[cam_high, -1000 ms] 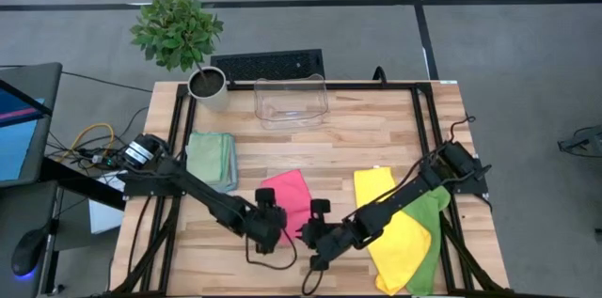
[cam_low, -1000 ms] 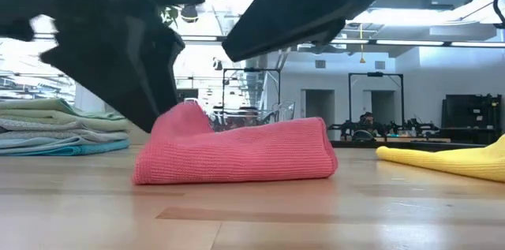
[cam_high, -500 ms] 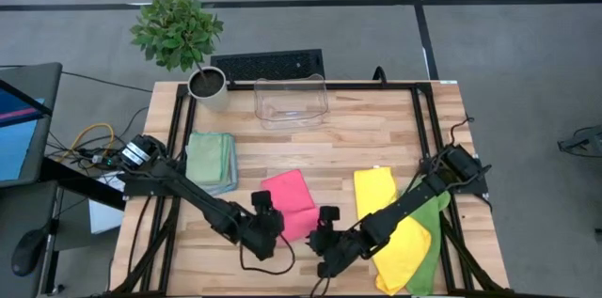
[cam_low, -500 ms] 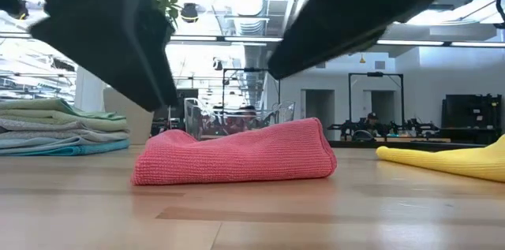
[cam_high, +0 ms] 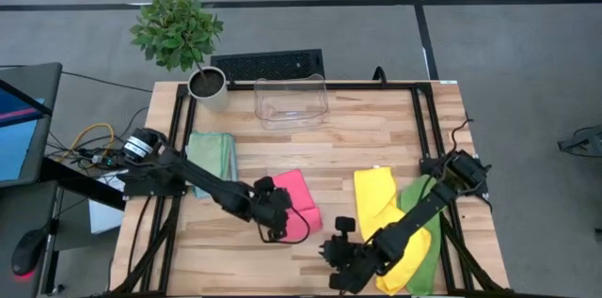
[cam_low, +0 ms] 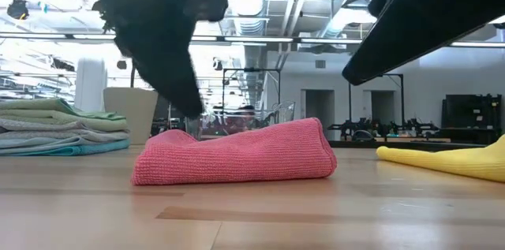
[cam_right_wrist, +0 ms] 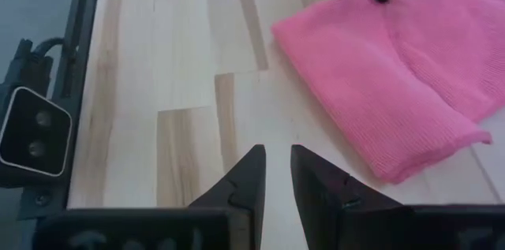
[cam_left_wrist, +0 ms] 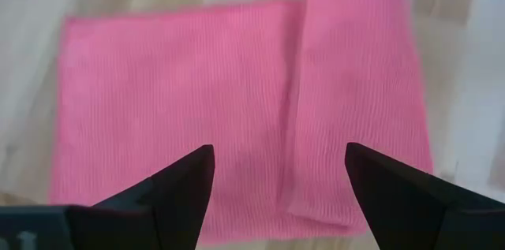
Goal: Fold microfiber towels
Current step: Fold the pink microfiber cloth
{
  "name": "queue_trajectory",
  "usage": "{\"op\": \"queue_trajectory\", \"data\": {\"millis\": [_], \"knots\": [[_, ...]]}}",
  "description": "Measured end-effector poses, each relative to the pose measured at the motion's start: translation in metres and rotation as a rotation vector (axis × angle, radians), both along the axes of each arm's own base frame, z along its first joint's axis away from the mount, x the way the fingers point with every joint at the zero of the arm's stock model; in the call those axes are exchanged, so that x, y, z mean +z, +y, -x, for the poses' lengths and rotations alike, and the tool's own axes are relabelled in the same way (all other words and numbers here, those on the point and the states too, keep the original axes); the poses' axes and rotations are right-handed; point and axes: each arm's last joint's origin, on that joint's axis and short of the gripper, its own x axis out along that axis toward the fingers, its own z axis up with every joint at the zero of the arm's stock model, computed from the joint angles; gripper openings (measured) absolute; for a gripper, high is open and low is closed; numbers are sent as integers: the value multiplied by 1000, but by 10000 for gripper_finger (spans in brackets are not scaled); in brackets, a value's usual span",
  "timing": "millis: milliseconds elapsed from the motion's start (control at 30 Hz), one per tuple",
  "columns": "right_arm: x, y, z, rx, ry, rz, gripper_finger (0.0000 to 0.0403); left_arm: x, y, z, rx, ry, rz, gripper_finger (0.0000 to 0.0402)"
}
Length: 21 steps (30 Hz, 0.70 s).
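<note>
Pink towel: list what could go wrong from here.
1. The pink towel lies folded with one flap overlapping. The open left tool hovers right above it, so a low pass could snag that flap and undo the fold.
2. The fold looks puffy in the low view; left unpressed, it may spring open.
3. The right tool, nearly closed and empty, sits near the yellow towel; its arm lies across that cloth and might drag it.
</note>
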Motion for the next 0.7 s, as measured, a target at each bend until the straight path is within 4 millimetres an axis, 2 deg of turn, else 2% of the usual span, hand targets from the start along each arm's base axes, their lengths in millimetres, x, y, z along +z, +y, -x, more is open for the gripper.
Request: {"op": "queue_trajectory", "data": {"millis": [200, 400, 700], "knots": [[0, 4, 4, 9, -1, 0, 88, -8, -7, 7, 15, 50, -23, 279], [0, 4, 4, 10, 0, 2, 88, -19, -9, 5, 4, 83, 20, 269], [-1, 4, 4, 6, -3, -4, 88, -17, -8, 2, -25, 69, 9, 165]]}}
